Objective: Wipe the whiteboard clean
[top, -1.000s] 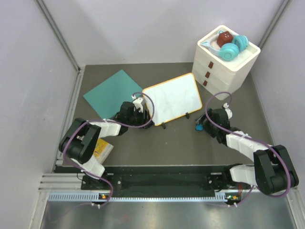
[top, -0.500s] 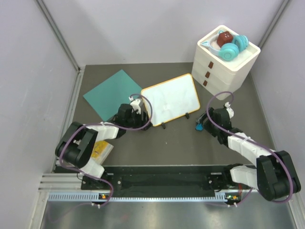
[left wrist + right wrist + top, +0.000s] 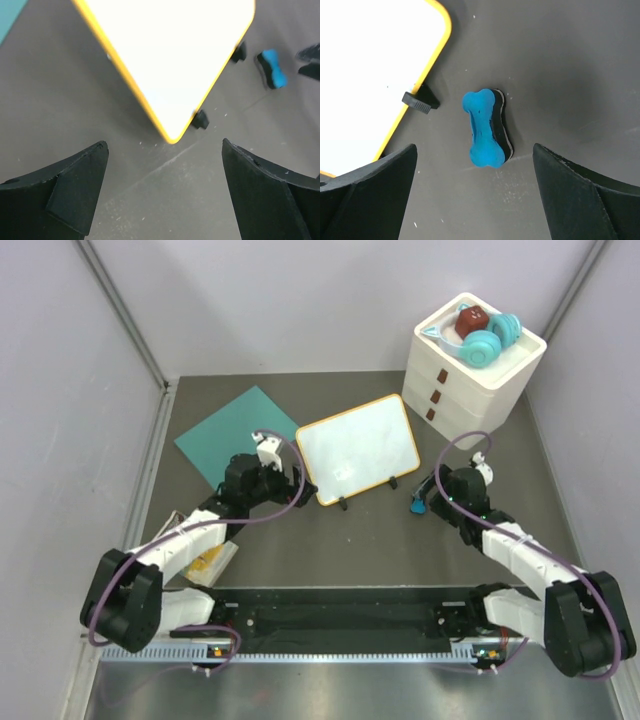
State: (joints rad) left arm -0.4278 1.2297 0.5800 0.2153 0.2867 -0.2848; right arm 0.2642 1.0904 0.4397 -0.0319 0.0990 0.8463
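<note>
The whiteboard (image 3: 358,448), white with a yellow-orange frame and black feet, lies mid-table; no marks show on it. It also shows in the left wrist view (image 3: 170,55) and the right wrist view (image 3: 375,75). A blue bone-shaped eraser (image 3: 417,506) with a black pad lies on the mat right of the board, clear in the right wrist view (image 3: 485,128). My left gripper (image 3: 290,483) is open and empty, just off the board's near-left corner (image 3: 165,197). My right gripper (image 3: 432,497) is open and empty, just behind the eraser (image 3: 475,200).
A teal square sheet (image 3: 236,438) lies left of the board. A white drawer stack (image 3: 470,380) stands at the back right with teal and brown items on top. A yellow packet (image 3: 210,555) lies near the left arm. Grey walls enclose the table.
My left gripper has opened and risen off the board's near-left edge. The board has not turned. My right gripper has barely moved, still by the eraser.
</note>
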